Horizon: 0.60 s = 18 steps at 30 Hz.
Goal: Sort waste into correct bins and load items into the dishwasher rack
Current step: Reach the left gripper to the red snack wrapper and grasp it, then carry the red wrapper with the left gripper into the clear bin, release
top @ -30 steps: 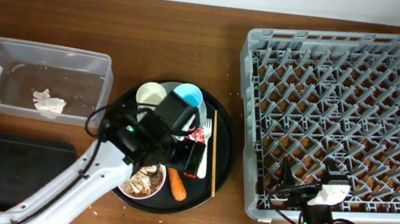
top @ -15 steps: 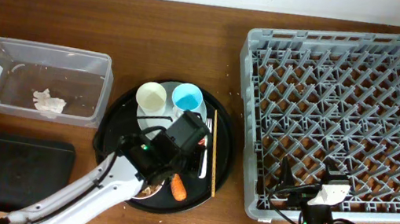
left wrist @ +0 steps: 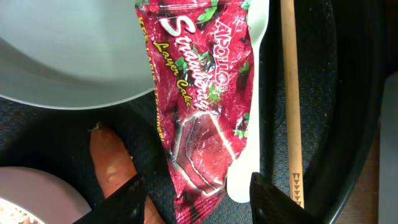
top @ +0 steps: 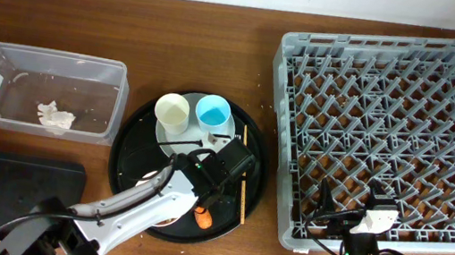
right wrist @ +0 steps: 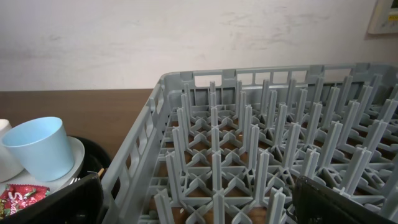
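In the left wrist view my left gripper point(left wrist: 199, 202) is open, its fingers on either side of the lower end of the red snack wrapper point(left wrist: 199, 106). The wrapper lies over the white fork point(left wrist: 256, 93), beside the chopstick point(left wrist: 291, 93), the carrot point(left wrist: 112, 163), the plate point(left wrist: 68, 50) and the bowl point(left wrist: 28, 199). Overhead, that gripper point(top: 228, 168) hides the wrapper. The cream cup point(top: 172, 110) and blue cup point(top: 213, 111) stand behind it. My right gripper point(top: 347, 221) is open and empty over the front edge of the dishwasher rack point(top: 390, 125).
The clear tub point(top: 1, 67) at the left holds the white napkin point(top: 54, 116). The shallow black tray point(top: 10, 194) lies in front of it. The dishes sit on a round black tray point(top: 126, 153). The right wrist view shows the rack pegs point(right wrist: 261, 155) and the blue cup point(right wrist: 40, 146).
My left gripper has moved right and toward the front of the round tray, down over the wrapper, uncovering both cups. The right arm has not moved.
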### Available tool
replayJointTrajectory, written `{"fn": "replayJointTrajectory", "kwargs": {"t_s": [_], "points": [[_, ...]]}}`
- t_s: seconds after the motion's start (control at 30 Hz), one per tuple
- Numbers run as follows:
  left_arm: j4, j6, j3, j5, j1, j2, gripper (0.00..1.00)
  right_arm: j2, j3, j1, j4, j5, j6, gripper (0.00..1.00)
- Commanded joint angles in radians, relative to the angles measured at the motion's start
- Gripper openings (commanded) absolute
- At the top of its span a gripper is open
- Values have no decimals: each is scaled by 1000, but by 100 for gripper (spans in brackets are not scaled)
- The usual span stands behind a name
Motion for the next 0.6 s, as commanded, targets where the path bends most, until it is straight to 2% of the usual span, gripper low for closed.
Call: {"fn": "replayJointTrajectory", "kwargs": {"t_s": [0.0,0.57], "points": [[8,-13,-12,-49,-2,9,52,-3,-5,-5,-4,2,0,99],[80,-12,-12,-100,-2,77,52,-3,-5,-5,-4,2,0,99]]}}
